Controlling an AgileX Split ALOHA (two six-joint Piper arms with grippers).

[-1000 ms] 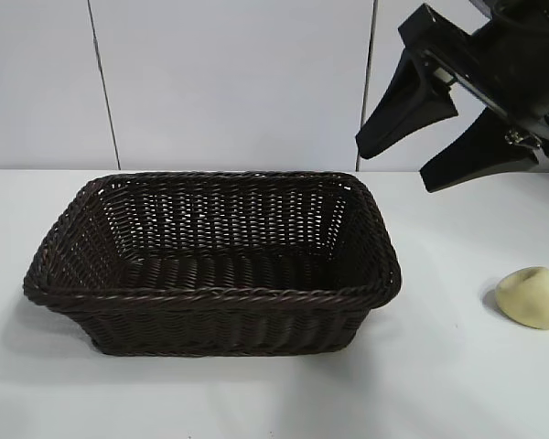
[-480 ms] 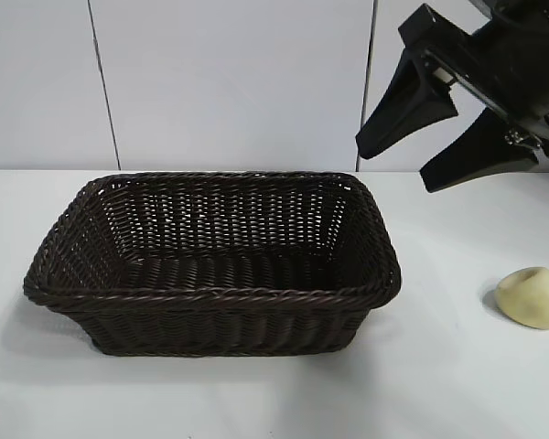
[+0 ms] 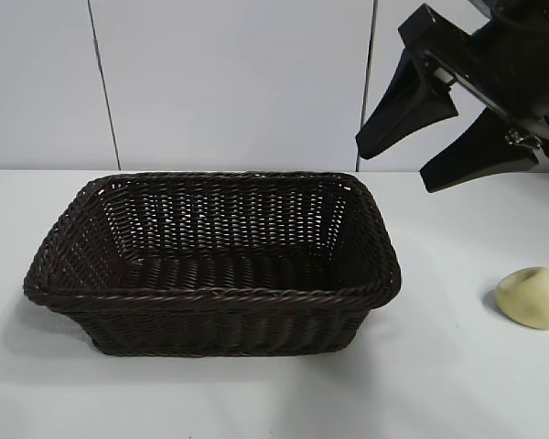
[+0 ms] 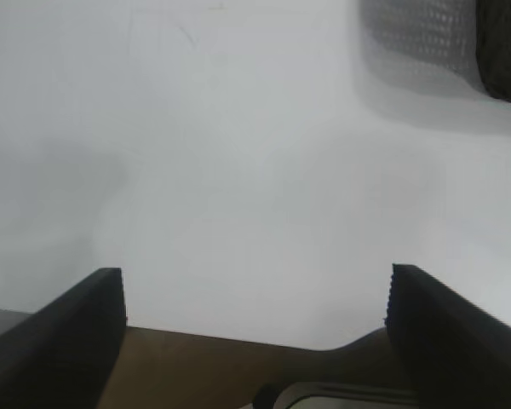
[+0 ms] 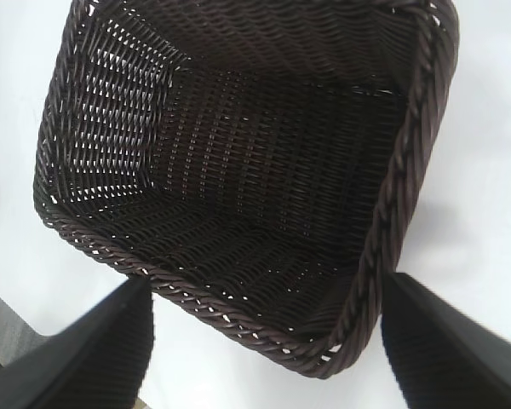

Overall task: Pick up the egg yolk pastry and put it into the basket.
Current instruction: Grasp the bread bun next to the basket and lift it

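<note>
pale yellow egg yolk pastry (image 3: 531, 297) lies untouched on the white table (image 3: 439, 393), well to the right of the empty dark wicker basket (image 3: 210, 294), so i judge the pickup has not begun. my right gripper (image 3: 421, 137) hangs with jaws wide and empty above the basket's far right corner, and next must swing over and drop onto the pastry. my left gripper (image 4: 255, 341), jaws wide and empty, sits over bare table off the basket's corner; nothing blocks the way.

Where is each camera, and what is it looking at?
Exterior view: faces the table; dark brown woven wicker basket, pale yellow egg yolk pastry, open right gripper above.
Left wrist view: looks down at white table between open left gripper.
Right wrist view: looks into the basket between its fingers.
All share the basket.
</note>
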